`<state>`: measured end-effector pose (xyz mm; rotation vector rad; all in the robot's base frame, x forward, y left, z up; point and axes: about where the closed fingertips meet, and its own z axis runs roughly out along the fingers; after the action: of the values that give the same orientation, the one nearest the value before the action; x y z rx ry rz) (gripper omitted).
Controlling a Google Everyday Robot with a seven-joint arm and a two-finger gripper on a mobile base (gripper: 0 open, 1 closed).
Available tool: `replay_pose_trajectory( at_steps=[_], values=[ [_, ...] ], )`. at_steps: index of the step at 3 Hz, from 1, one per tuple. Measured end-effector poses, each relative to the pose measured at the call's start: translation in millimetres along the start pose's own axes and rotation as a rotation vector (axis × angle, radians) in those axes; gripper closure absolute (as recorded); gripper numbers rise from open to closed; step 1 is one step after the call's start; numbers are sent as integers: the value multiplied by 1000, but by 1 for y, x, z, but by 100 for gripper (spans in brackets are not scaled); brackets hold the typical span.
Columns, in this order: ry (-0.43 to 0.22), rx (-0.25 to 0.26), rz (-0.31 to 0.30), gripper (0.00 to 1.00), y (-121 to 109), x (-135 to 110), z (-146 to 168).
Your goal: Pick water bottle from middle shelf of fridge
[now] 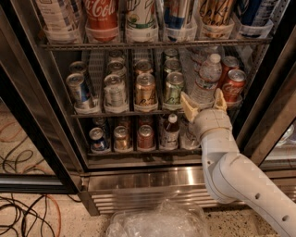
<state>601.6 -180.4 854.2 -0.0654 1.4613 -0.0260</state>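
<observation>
The water bottle [206, 78], clear ribbed plastic with a white cap, stands upright on the middle shelf [120, 112] of the fridge [152, 178], between a green can and red cans. My gripper [203, 101] is open just in front of the bottle's lower part, one tan finger at its left [188, 106] and one at its right [219, 98]. The fingers flank the bottle's base without closing on it. The white arm reaches in from the lower right.
Cans in blue, silver, gold, green and red fill the middle shelf. Cans, one with a red Coca-Cola label [101, 14], stand on the rack above. Small cans and a red-necked bottle [170, 131] sit below. Cables [23, 203] and a plastic bag [157, 222] lie on the floor.
</observation>
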Motion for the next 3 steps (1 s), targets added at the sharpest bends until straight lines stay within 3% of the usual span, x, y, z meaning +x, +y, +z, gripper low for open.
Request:
replay_pose_trajectory(
  at_steps=[3],
  values=[
    [-30,59,24,29,-14,-1,28]
  ],
)
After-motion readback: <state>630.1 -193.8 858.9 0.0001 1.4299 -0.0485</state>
